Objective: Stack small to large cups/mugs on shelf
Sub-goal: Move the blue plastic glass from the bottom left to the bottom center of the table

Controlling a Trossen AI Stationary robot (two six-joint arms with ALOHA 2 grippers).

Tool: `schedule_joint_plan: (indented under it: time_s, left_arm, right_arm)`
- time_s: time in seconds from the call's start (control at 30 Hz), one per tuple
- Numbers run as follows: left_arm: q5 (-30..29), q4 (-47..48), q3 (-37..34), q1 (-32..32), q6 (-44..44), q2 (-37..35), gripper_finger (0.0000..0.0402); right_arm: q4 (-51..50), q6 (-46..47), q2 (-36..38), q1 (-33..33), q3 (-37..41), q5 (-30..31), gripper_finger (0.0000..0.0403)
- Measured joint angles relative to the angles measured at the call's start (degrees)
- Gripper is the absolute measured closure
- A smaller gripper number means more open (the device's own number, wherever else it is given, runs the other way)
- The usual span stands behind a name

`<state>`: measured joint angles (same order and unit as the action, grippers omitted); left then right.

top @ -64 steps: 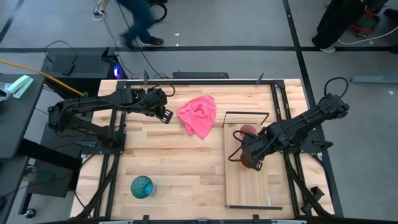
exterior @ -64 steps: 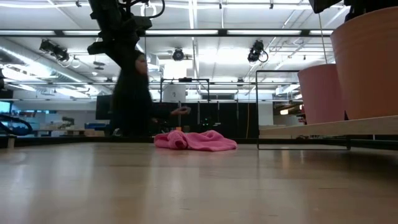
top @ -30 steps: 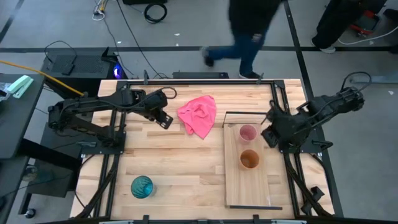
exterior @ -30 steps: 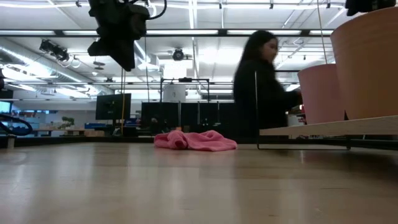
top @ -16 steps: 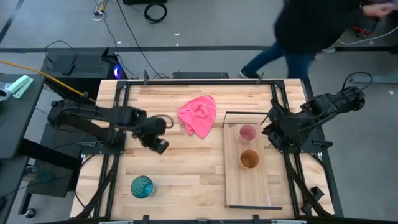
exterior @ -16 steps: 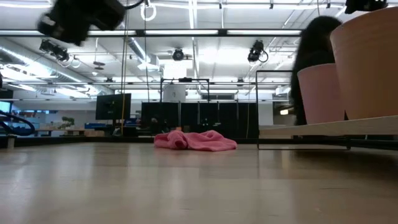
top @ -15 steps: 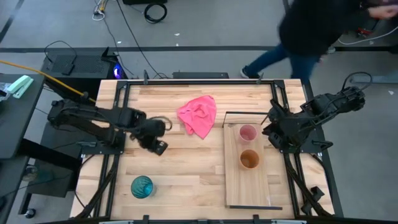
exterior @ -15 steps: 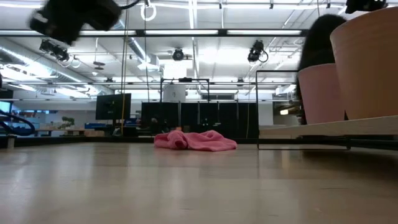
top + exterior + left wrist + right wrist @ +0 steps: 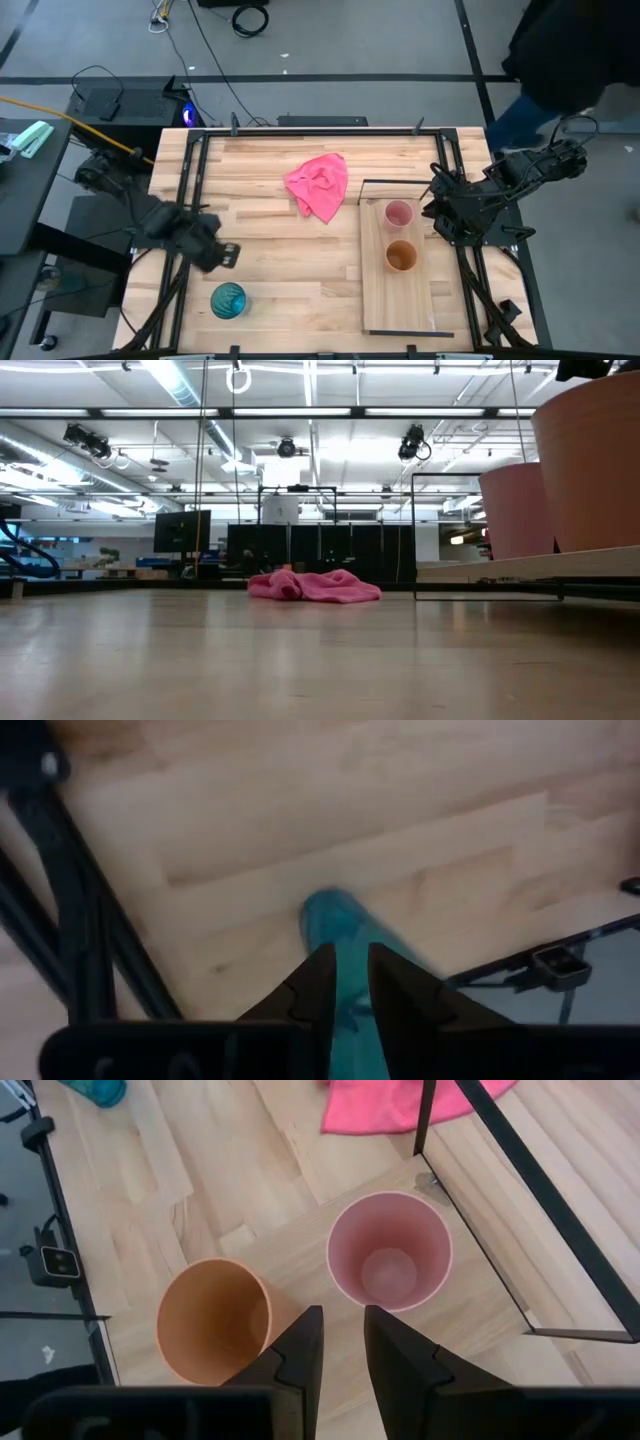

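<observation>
The pale pink cup [image 9: 399, 213] and the orange-brown cup [image 9: 401, 256] stand upright, side by side, on the light wooden shelf [image 9: 400, 300]; the right wrist view looks down into the pink cup [image 9: 390, 1260] and the orange-brown cup [image 9: 212, 1320]. The teal cup [image 9: 228, 300] stands on the tabletop near the near-left corner. My left gripper [image 9: 225, 253] hovers just on its far side, fingers part open, with the cup blurred ahead of them [image 9: 340, 925]. My right gripper [image 9: 432, 207] is open and empty at the shelf's right side.
A crumpled pink cloth [image 9: 320, 185] lies on the table's far middle. The shelf's black wire frame [image 9: 395, 183] stands at its far end. A person walks past beyond the table's far right corner [image 9: 560, 60].
My left gripper has swung from the table's far middle toward the near left edge, to just beside the teal cup; it has left the low view. My right gripper has moved up and sideways to beside the shelf. The person has walked to the right behind the table.
</observation>
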<state>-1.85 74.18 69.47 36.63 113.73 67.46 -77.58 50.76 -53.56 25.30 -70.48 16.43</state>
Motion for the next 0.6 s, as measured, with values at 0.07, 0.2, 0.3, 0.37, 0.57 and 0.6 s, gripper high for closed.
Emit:
schedule_joint_plan:
  time_s: [0.07, 0.2, 0.3, 0.37, 0.57, 0.6]
  left_arm:
    - [-0.4, 0.1, -0.1, 4.1, 4.8, 0.2, 0.0336]
    - [-0.5, -0.4, -0.2, 11.2, 13.3, 1.1, 0.0343]
    - [-0.9, -3.3, -0.2, 13.6, 15.2, 2.0, 0.0346]
    - [-1.6, -6.0, -0.2, 13.5, 15.3, 3.2, 0.0347]
    - [-3.8, -10.9, -0.2, 12.9, 13.9, 7.6, 0.0342]
    - [-3.7, -10.9, -0.2, 12.9, 13.9, 7.9, 0.0342]
  right_arm:
    - [0.0, 0.0, 0.0, 0.0, 0.0, 0.0, 0.0319]
    - [0.0, 0.0, 0.0, 0.0, 0.0, 0.0, 0.0319]
    - [0.0, 0.0, 0.0, 0.0, 0.0, 0.0, 0.0319]
    - [0.1, 0.2, 0.0, 0.0, 0.0, 0.0, 0.0319]
    - [1.0, 0.2, -0.1, 0.0, 0.0, 1.1, 0.0319]
    - [1.4, 0.2, -0.1, 0.0, 0.0, 1.1, 0.0319]
